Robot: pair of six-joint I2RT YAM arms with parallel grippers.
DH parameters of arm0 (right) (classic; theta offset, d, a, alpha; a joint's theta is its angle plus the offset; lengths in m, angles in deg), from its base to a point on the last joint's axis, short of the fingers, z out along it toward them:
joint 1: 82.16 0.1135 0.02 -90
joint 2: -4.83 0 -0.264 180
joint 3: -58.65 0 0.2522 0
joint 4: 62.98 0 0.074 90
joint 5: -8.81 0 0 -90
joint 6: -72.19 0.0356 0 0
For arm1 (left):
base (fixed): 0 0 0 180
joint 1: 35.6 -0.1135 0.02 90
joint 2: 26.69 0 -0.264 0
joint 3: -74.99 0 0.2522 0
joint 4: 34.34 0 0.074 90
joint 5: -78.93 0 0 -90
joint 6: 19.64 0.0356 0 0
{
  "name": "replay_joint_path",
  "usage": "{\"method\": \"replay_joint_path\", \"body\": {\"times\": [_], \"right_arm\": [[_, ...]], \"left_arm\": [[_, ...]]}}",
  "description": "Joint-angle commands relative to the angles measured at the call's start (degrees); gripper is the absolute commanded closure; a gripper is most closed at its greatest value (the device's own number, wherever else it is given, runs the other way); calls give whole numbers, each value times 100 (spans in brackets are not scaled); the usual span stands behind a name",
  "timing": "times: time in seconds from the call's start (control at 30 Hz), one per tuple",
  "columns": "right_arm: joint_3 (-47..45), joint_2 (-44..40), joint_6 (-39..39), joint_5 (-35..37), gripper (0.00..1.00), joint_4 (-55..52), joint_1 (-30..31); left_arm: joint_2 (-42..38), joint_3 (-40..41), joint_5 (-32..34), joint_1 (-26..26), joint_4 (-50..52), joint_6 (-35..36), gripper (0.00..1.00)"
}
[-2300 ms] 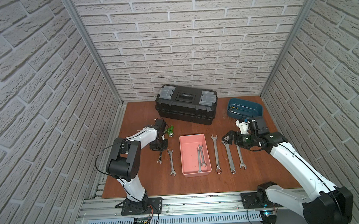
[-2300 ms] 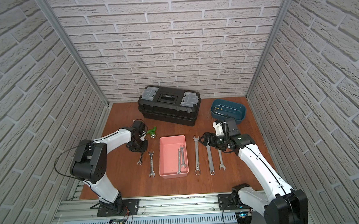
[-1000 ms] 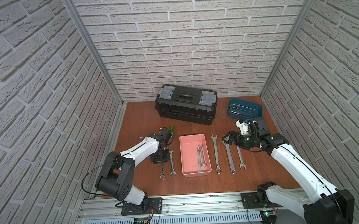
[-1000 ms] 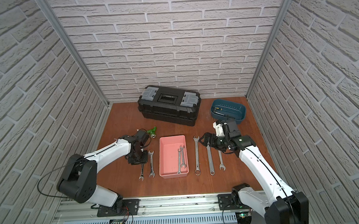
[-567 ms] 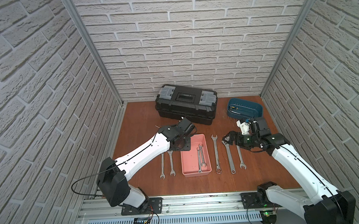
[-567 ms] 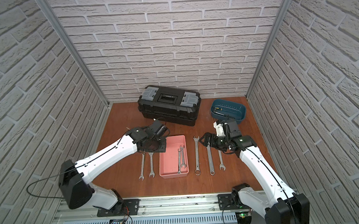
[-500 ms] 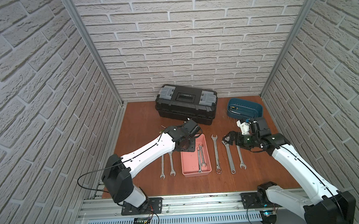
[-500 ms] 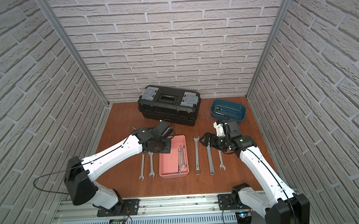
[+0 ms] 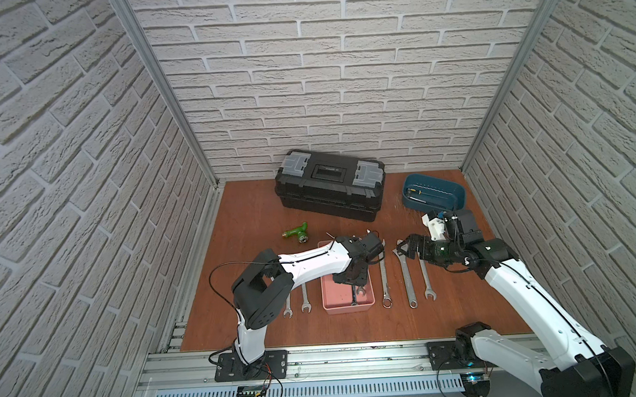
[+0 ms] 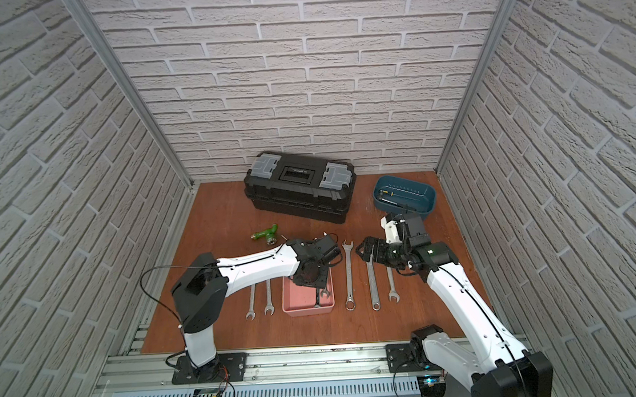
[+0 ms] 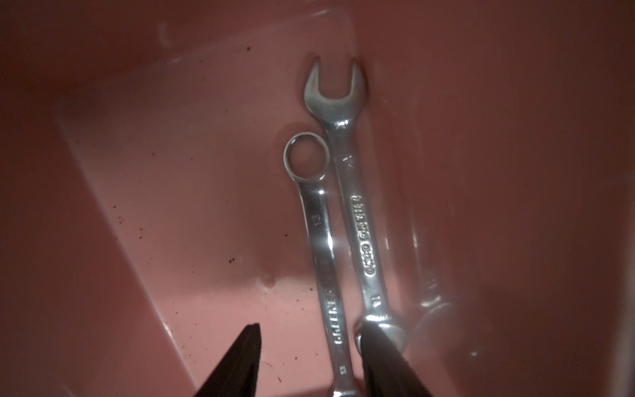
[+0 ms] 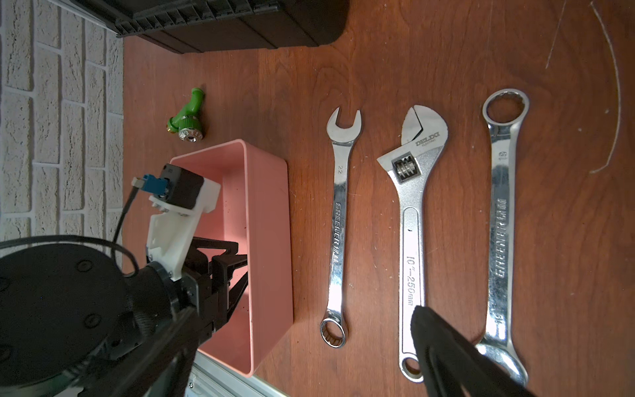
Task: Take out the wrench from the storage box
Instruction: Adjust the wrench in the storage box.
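Note:
The storage box (image 9: 329,300) is a shallow salmon-pink bin in mid-table, seen in both top views (image 10: 290,303). Two steel wrenches lie side by side on its floor: a smaller wrench (image 11: 321,240) and a longer one (image 11: 360,223). My left gripper (image 11: 311,331) reaches down into the box (image 9: 351,277). It is open and straddles the smaller wrench's shank. One fingertip (image 11: 371,338) rests over the longer wrench's ring end. My right gripper (image 9: 402,248) hangs open and holds nothing, above the far ends of the wrenches to the right of the box.
A black toolbox (image 9: 331,187) stands at the back, with a dark-blue tub (image 9: 433,196) at the back right. A green fitting (image 9: 296,234) lies to the left behind the box. Three wrenches (image 9: 407,277) lie right of the box and two (image 9: 305,300) lie left of it.
My left arm has swung from the table left of the box over to the box, and its gripper now reaches down inside, open. The right arm has hardly moved.

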Motion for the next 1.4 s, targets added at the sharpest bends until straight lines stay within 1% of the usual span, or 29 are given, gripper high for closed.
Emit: {"method": "replay_joint_path", "body": {"times": [0.0,0.13,0.3,0.37,0.5,0.53,0.67,0.83,0.97,1.03,1.27,1.37], "right_arm": [[137,-103,-123,79,0,24,-73],[138,-76,-118,64,0,28,-72],[129,-50,-102,29,0,55,-80],[144,-42,-111,18,0,42,-82],[138,-58,-111,31,0,39,-80],[129,-58,-102,22,0,44,-80],[120,-50,-89,-19,0,46,-80],[103,-50,-96,-44,0,45,-80],[103,-48,-93,-99,0,39,-83],[85,-41,-85,-128,0,62,-80],[59,-50,-59,-177,0,90,-80],[63,-50,-59,-168,0,79,-84]], "left_arm": [[130,-5,133,41,-69,-80,51],[127,237,213,91,-155,-167,52],[298,341,206,178,-304,-185,53],[412,310,255,214,-214,-186,54],[371,452,268,195,-278,-228,56],[373,480,286,177,-229,-229,57],[195,791,385,13,-170,-243,67],[-25,996,396,-204,-54,-100,71],[-194,1221,300,-366,-116,-65,71],[-201,1260,217,-428,-197,51,68],[74,975,60,-482,-316,466,62],[252,873,13,-515,-266,527,63]]}}
